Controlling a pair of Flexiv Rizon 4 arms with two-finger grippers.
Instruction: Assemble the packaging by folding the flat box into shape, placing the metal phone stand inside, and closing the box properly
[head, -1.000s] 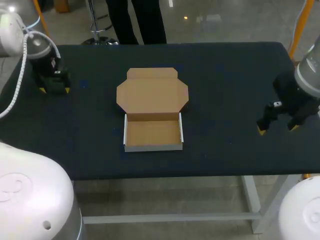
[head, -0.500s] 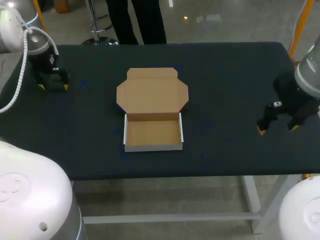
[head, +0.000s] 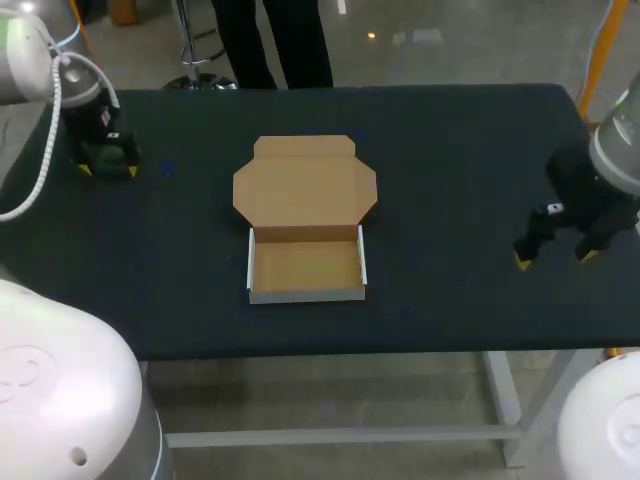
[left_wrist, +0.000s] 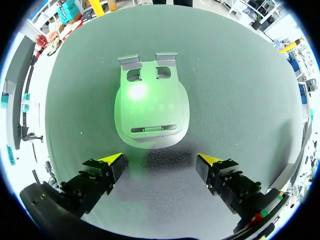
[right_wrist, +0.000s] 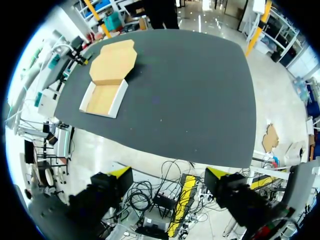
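Note:
The cardboard box (head: 306, 267) sits at the table's middle, folded into a shallow tray with white outer walls, its brown lid (head: 305, 188) lying flat behind it. It is empty. In the right wrist view the box (right_wrist: 107, 82) lies far ahead of the gripper. The silver metal phone stand (left_wrist: 150, 107) rests flat on the dark cloth just ahead of my left gripper (left_wrist: 160, 162), which hangs open above it without touching. In the head view my left gripper (head: 106, 166) at the far left hides the stand. My right gripper (head: 553, 257) is open at the table's right edge, holding nothing.
The black table (head: 470, 150) carries only the box and the stand. My right gripper (right_wrist: 167, 181) hangs just off the table's near right edge, with wide bare cloth between it and the box.
My left arm has drawn slightly back toward the far left of the table. The right arm and the box have not moved.

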